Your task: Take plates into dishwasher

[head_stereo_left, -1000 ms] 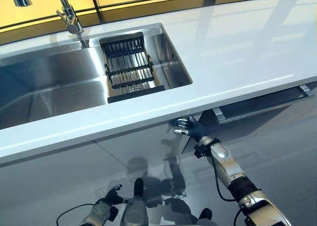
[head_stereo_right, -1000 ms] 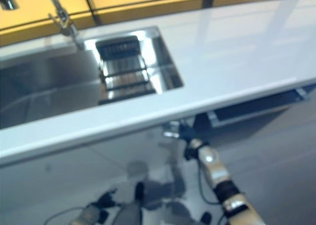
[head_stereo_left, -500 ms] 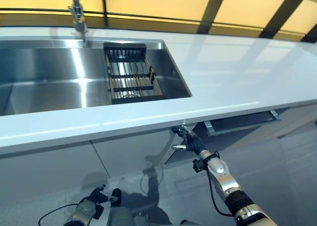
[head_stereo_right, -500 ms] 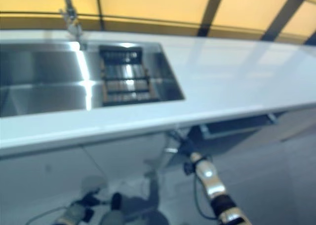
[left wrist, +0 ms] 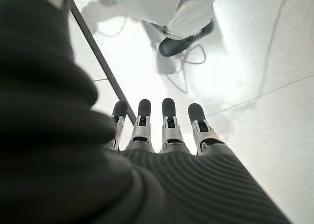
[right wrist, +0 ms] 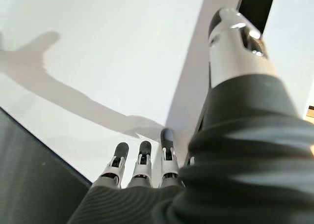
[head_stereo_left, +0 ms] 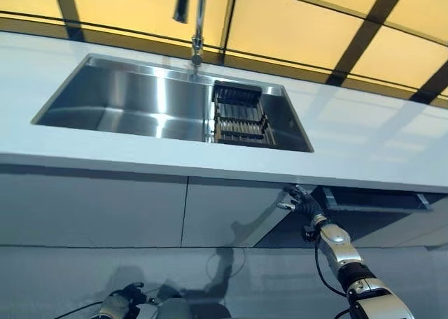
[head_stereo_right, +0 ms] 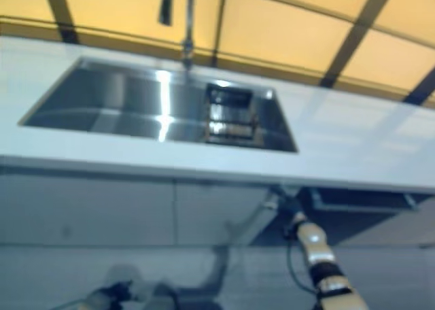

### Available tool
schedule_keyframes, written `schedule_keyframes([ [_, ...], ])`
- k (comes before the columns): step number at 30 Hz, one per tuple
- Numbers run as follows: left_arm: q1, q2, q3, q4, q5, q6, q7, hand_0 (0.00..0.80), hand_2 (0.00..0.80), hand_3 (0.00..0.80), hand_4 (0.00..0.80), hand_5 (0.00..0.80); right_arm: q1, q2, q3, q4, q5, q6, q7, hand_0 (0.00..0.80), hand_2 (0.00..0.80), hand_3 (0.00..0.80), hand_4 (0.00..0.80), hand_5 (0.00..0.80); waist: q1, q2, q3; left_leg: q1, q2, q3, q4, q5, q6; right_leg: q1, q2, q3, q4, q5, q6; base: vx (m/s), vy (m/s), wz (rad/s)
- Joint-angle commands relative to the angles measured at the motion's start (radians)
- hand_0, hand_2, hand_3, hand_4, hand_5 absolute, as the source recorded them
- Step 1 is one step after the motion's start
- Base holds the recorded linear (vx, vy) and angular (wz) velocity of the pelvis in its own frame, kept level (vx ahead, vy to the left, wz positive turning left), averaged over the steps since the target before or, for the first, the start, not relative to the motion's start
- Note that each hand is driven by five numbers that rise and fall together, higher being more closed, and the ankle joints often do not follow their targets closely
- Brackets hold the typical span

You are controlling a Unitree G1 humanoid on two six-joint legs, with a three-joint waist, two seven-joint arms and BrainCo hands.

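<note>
The right hand (head_stereo_left: pixel 299 201) is raised under the front edge of the long white countertop (head_stereo_left: pixel 364 147), its fingers (right wrist: pixel 143 163) straight and loosely spread with nothing in them, the tips at the top edge of the upright white cabinet front (head_stereo_left: pixel 269 217); just beside it on the outer side a dark front shows the grey bar handle of the dishwasher under the counter; up and across the counter from that hand lies the long stainless steel sink (head_stereo_left: pixel 140 105), a black slatted drying rack (head_stereo_left: pixel 240 116) set in its near end and a chrome tap (head_stereo_left: pixel 198 25) behind it; no plates show in any view; the left hand (left wrist: pixel 164 128) hangs low over the pale glossy floor (left wrist: pixel 255 62), fingers straight and empty.
</note>
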Motion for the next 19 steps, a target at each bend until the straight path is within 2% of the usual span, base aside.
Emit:
schedule_keyframes([
  [1, -0.068, -0.050, 0.009, 0.005, 0.008, -0.019, -0.003, 0.000, 0.000, 0.000, 0.000, 0.000, 0.227, 0.058, 0.155, 0.321, -0.116, 0.311, 0.055, 0.000, 0.000, 0.000, 0.000, 0.000, 0.010, 0.068, 0.038, 0.088, -0.018, -0.078, -0.213, 0.075, 0.011, 0.064, 0.006, 0.038, -0.099, 0.016, 0.015, -0.158, -0.221, 0.24],
  [4, -0.061, -0.065, 0.016, 0.005, -0.010, -0.030, 0.013, 0.000, 0.000, 0.000, 0.000, 0.000, 0.225, 0.058, 0.158, 0.317, -0.100, 0.301, 0.055, 0.000, 0.000, 0.000, 0.000, 0.000, 0.024, 0.073, 0.035, 0.085, 0.007, -0.087, -0.213, 0.093, -0.022, 0.100, 0.030, 0.014, -0.148, -0.037, -0.018, -0.167, -0.212, 0.13],
  [5, -0.061, -0.066, 0.017, 0.005, -0.010, -0.030, 0.014, 0.000, 0.000, 0.000, 0.000, 0.000, 0.224, 0.058, 0.158, 0.316, -0.101, 0.300, 0.055, 0.000, 0.000, 0.000, 0.000, 0.000, 0.025, 0.073, 0.035, 0.085, 0.009, -0.087, -0.213, 0.095, -0.025, 0.102, 0.031, 0.013, -0.151, -0.038, -0.020, -0.233, -0.226, -0.18],
  [6, -0.062, -0.079, 0.014, -0.001, -0.013, -0.036, 0.021, 0.000, 0.000, 0.000, 0.000, 0.000, 0.216, 0.050, 0.165, 0.314, -0.099, 0.292, 0.054, 0.000, 0.000, 0.000, 0.000, 0.000, 0.030, 0.077, 0.043, 0.065, 0.025, -0.088, -0.213, 0.114, -0.051, 0.113, 0.048, 0.009, -0.179, -0.042, -0.040, -0.247, -0.228, -0.31],
  [9, -0.064, -0.097, -0.003, -0.016, -0.019, -0.045, 0.043, 0.000, 0.000, 0.000, 0.000, 0.000, 0.198, 0.034, 0.176, 0.302, -0.052, 0.277, 0.063, 0.000, 0.000, 0.000, 0.000, 0.000, 0.035, 0.091, 0.066, 0.029, 0.055, -0.096, -0.213, 0.152, -0.082, 0.118, 0.077, -0.004, -0.199, -0.042, -0.070, -0.264, -0.233, -0.16],
  [10, -0.064, -0.098, -0.004, -0.016, -0.019, -0.044, 0.044, 0.000, 0.000, 0.000, 0.000, 0.000, 0.197, 0.034, 0.176, 0.301, -0.050, 0.274, 0.065, 0.000, 0.000, 0.000, 0.000, 0.000, 0.035, 0.092, 0.066, 0.028, 0.056, -0.096, -0.213, 0.154, -0.083, 0.118, 0.079, -0.005, -0.199, -0.042, -0.071, -0.244, -0.206, 0.08],
  [12, -0.065, -0.107, -0.013, -0.023, -0.022, -0.043, 0.049, 0.000, 0.000, 0.000, 0.000, 0.000, 0.185, 0.028, 0.183, 0.288, -0.005, 0.285, 0.082, 0.000, 0.000, 0.000, 0.000, 0.000, 0.029, 0.109, 0.088, 0.012, 0.071, -0.101, -0.213, 0.181, -0.097, 0.114, 0.104, -0.008, -0.199, -0.045, -0.095, -0.231, -0.189, 0.16],
  [14, -0.064, -0.108, -0.013, -0.023, -0.023, -0.041, 0.049, 0.000, 0.000, 0.000, 0.000, 0.000, 0.185, 0.027, 0.183, 0.287, -0.001, 0.291, 0.084, 0.000, 0.000, 0.000, 0.000, 0.000, 0.027, 0.111, 0.090, 0.010, 0.072, -0.102, -0.213, 0.184, -0.098, 0.114, 0.107, -0.007, -0.199, -0.045, -0.098, -0.115, -0.098, 0.17],
  [15, -0.064, -0.109, -0.011, -0.023, -0.026, -0.039, 0.050, 0.000, 0.000, 0.000, 0.000, 0.000, 0.186, 0.023, 0.179, 0.294, 0.007, 0.314, 0.089, 0.000, 0.000, 0.000, 0.000, 0.000, 0.021, 0.120, 0.096, 0.004, 0.074, -0.104, -0.213, 0.197, -0.104, 0.115, 0.118, 0.000, -0.201, -0.045, -0.107, -0.150, -0.134, 0.29],
  [19, -0.054, -0.122, -0.004, -0.025, -0.048, -0.047, 0.063, 0.000, 0.000, 0.000, 0.000, 0.000, 0.206, 0.014, 0.153, 0.338, -0.025, 0.338, 0.082, 0.000, 0.000, 0.000, 0.000, 0.000, 0.002, 0.143, 0.104, -0.005, 0.089, -0.069, -0.213, 0.213, -0.122, 0.142, 0.136, 0.000, -0.204, -0.061, -0.124, -0.108, -0.089, 0.12],
])
